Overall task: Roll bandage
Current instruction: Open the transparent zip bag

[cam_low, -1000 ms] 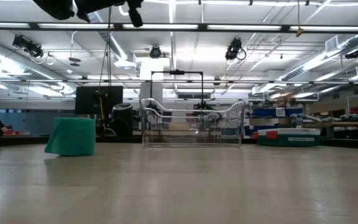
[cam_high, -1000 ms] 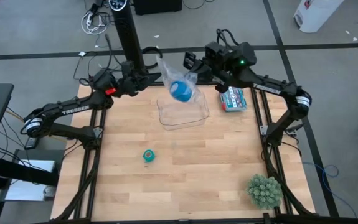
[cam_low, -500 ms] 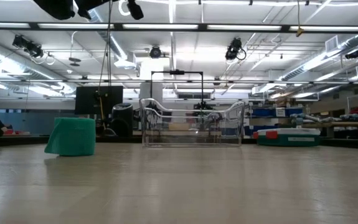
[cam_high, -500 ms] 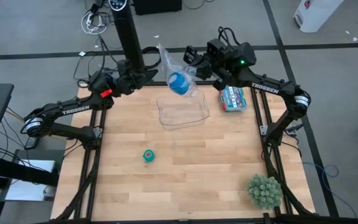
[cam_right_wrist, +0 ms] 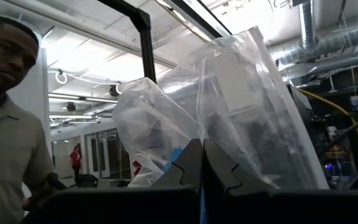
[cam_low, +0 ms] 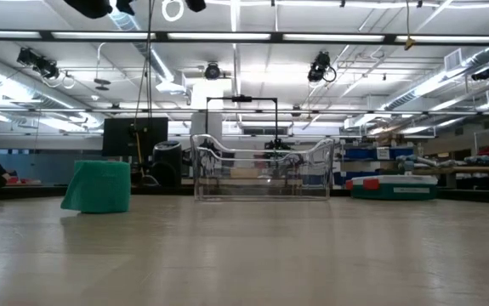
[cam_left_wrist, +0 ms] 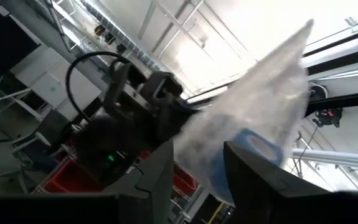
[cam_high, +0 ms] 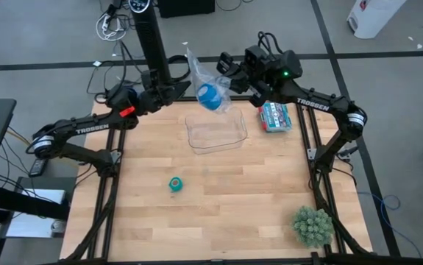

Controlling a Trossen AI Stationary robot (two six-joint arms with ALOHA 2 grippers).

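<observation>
The teal bandage (cam_high: 175, 184) sits as a small coil on the wooden table, left of centre, touched by no gripper; the low view shows the bandage (cam_low: 99, 185) resting on its flat end. High over the table's far edge hangs a clear plastic bag (cam_high: 210, 92) with a blue roll (cam_high: 211, 96) inside. My left gripper (cam_high: 187, 88) (cam_left_wrist: 197, 168) reaches, part open, toward the bag from the left. On the bag's right side my right gripper (cam_high: 224, 77) (cam_right_wrist: 202, 163) is shut on it. My left gripper has the bag's bunched film (cam_left_wrist: 203, 146) in front of its two parted fingers, coming at it from the table's left and slanting up. The blue roll (cam_left_wrist: 253, 146) lies inside the bag by one finger. The bag hangs clear of the table. My right gripper pinches the bag's clear film (cam_right_wrist: 198, 134) between its shut fingertips, coming from the table's right and slanting up. One layer or several, I cannot tell. The bag billows beyond the fingers, lifted clear.
A clear plastic tray (cam_high: 216, 134) (cam_low: 261, 170) stands on the table under the bag. A teal-and-red box (cam_high: 276, 116) lies at the far right, a green spiky plant (cam_high: 313, 226) at the near right corner. A person (cam_right_wrist: 4, 99) stands beyond the table.
The bag with the blue roll has gone up and a little toward the table's far edge, clear of the tray. My left gripper has risen with it and tipped upward. My right gripper has stayed in place and turned a little, still shut on the bag.
</observation>
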